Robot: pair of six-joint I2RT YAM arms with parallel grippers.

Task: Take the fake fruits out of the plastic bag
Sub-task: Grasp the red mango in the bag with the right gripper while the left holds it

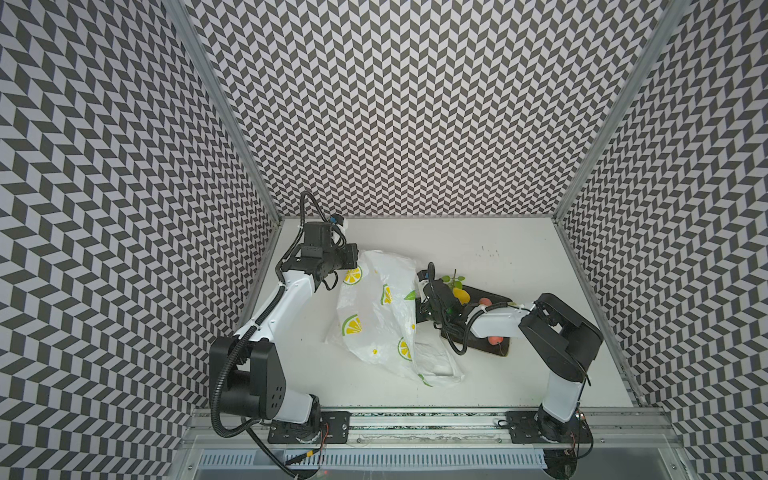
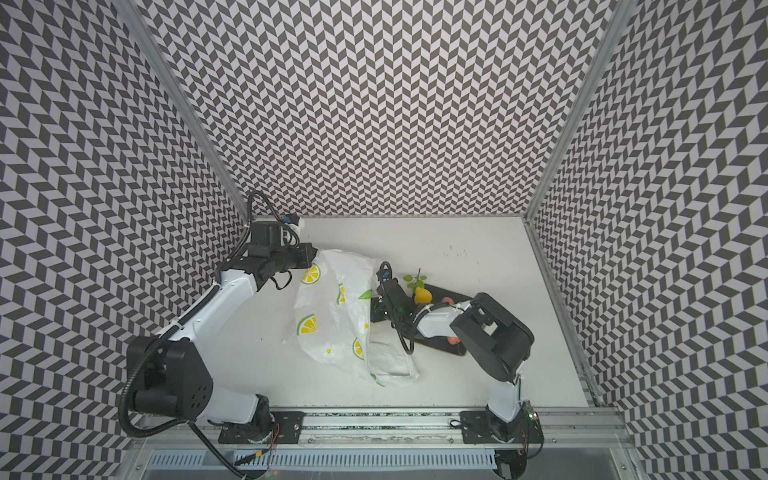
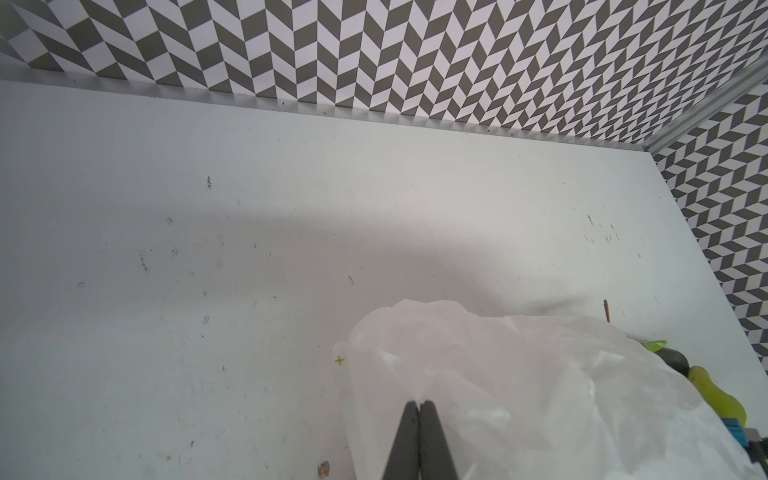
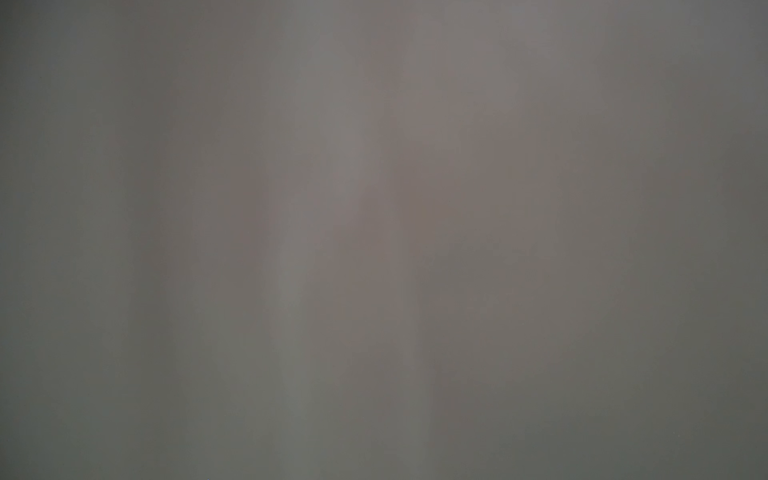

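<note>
The plastic bag (image 1: 374, 316) (image 2: 332, 320) is white film printed with lemon slices, and it lies crumpled mid-table. My left gripper (image 3: 420, 402) is shut on its film at the far left corner (image 1: 358, 258), holding that part raised. My right arm's wrist (image 1: 436, 297) reaches into the bag's right side. Its fingers are hidden by the film, and the right wrist view shows only grey blur. Outside the bag, a yellow lemon (image 1: 461, 296) (image 2: 423, 296) with a green sprig (image 1: 451, 279), a red fruit (image 1: 484, 301) and a pinkish peach (image 1: 495, 340) rest on the dark plate.
The dark square plate (image 1: 482, 348) (image 2: 440, 347) lies right of the bag, under my right forearm. Patterned walls close the table on three sides. White tabletop (image 3: 208, 249) stretches behind the bag and towards the far right.
</note>
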